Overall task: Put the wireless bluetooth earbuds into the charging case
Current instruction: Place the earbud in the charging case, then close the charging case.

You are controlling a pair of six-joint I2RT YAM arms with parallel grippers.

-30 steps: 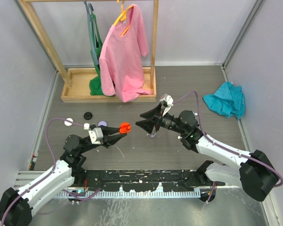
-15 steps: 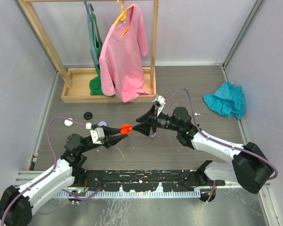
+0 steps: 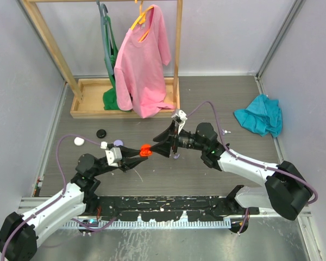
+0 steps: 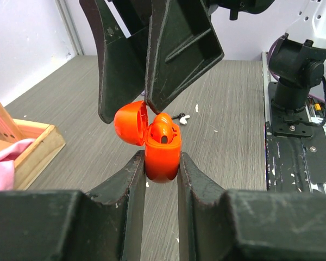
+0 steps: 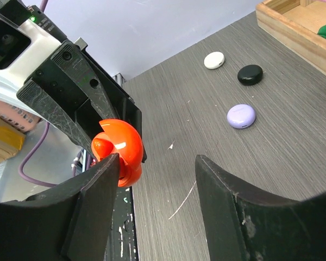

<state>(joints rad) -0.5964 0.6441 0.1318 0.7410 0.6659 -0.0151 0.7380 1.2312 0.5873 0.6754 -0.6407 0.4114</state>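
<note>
Left wrist: left hand (image 4: 162,163) tight on case (image 4: 164,148)

Orange charging case (image 4: 163,156) (lid (image 4: 131,122) too), pink shirt (image 3: 144,65), teal cloth (image 3: 259,115), lilac round case (image 5: 241,116)

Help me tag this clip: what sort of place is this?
Likely a robot test cell: plain walls enclose the table, two arms bolted at its edge, staged props like a clothes rack.
</note>
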